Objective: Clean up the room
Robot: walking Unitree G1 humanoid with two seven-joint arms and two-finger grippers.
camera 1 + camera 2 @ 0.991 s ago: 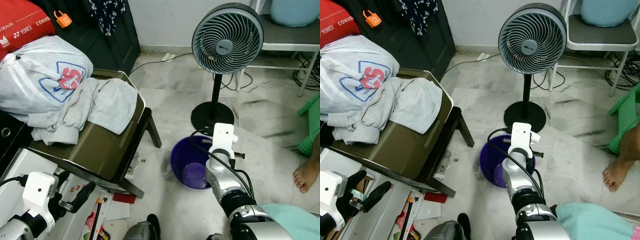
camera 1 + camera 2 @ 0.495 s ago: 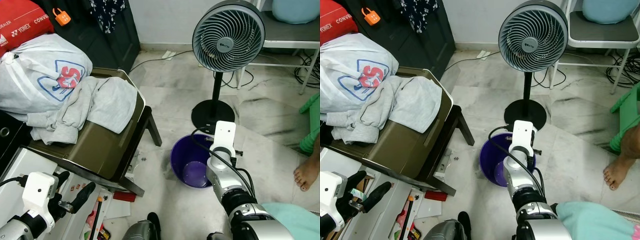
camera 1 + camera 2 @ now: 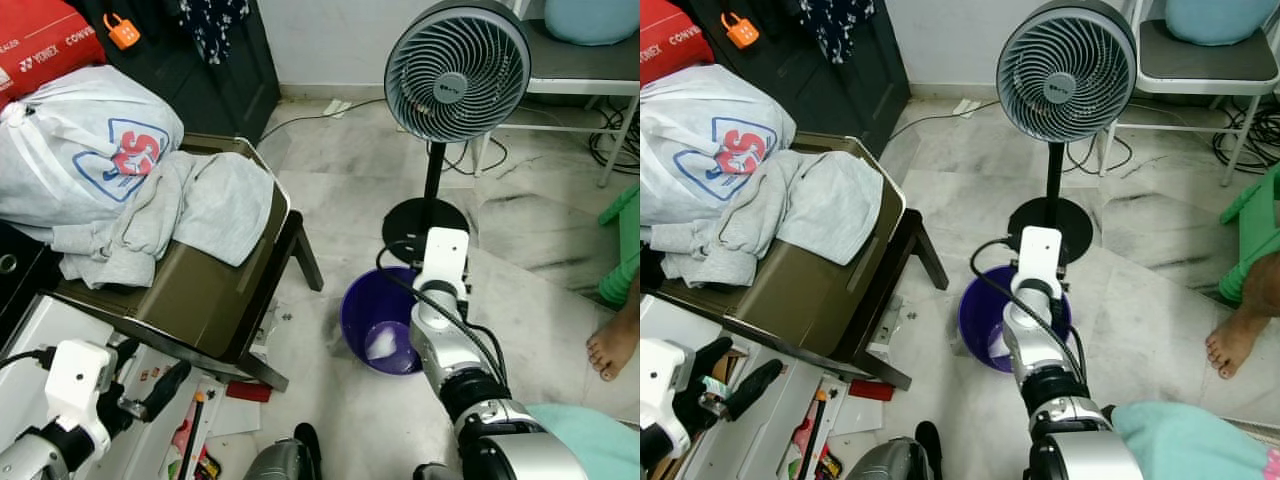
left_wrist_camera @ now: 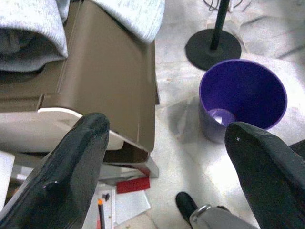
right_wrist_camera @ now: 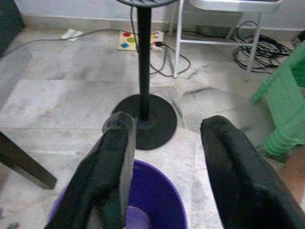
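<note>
From the head views, the round purple plastic bin (image 3: 382, 322) stood on the marble floor near the black-based pedestal fan (image 3: 455, 70), with a pale crumpled scrap (image 3: 382, 343) lying inside. The scrap looked light and soft; a pinch anywhere on its bulk should do. The right gripper (image 5: 162, 167) hovered just above the bin's far rim. In the left wrist view, the left gripper (image 4: 174, 157) was spread wide, holding nothing, near the brown chair (image 4: 109, 81). In the right wrist view, those fingers (image 5: 112, 176) stood apart, empty.
</note>
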